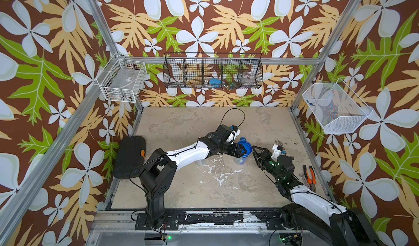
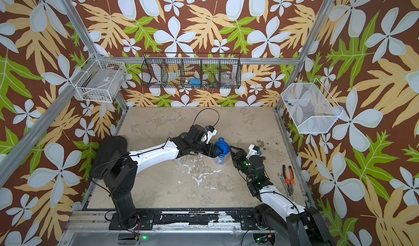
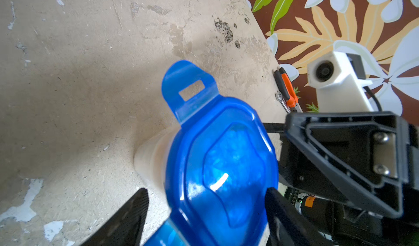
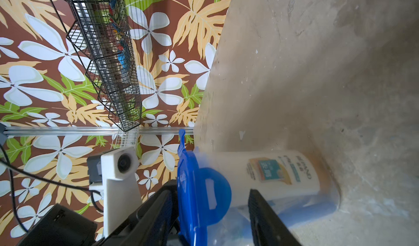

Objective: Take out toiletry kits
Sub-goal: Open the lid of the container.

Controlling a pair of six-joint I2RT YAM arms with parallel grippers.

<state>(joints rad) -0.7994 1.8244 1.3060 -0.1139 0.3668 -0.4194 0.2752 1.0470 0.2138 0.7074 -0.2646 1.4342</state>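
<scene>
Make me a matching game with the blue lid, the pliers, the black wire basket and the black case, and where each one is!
Things:
1. blue lid
2. orange-handled pliers
3. black wire basket
4. black case

Places:
A. hanging on the back wall
B. beside the left arm
C. on top of the clear jar
D. lying beside the right arm

Pairs: 1-C, 2-D, 3-A, 4-B

Blue lid (image 3: 222,165); white bottle (image 4: 272,172); brown floral walls (image 1: 204,18).
</scene>
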